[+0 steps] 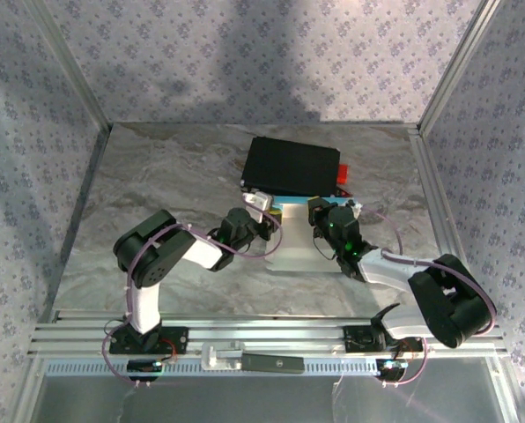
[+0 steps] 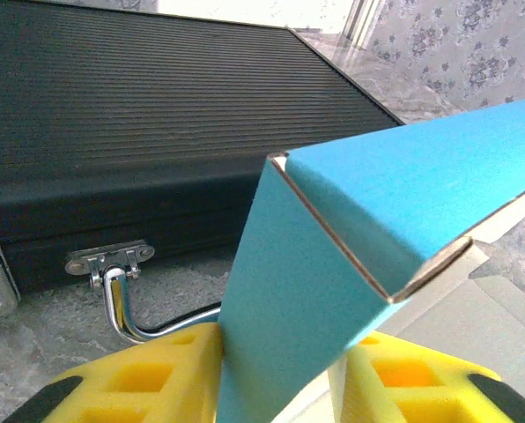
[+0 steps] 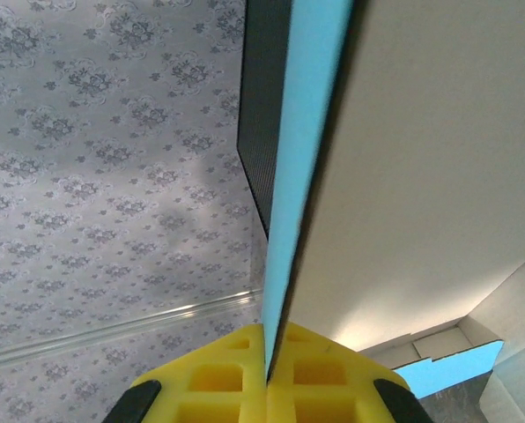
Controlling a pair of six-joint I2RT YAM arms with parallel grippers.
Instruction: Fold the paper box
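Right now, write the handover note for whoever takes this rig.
Left end effector: jaws apart, with a blue wall of the box between them.
Right end effector: shut on a box panel that is blue on one side and white on the other.
Box: just in front of the black case, between both arms.
Done: one corner is creased and standing.
Left: the other white panels are not yet folded up, and the box is not closed.

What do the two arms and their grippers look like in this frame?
The left arm and right arm have bulky black joint housings, white links and looping purple cables. The left gripper and right gripper carry yellow fingers with square recesses and black outer edges.
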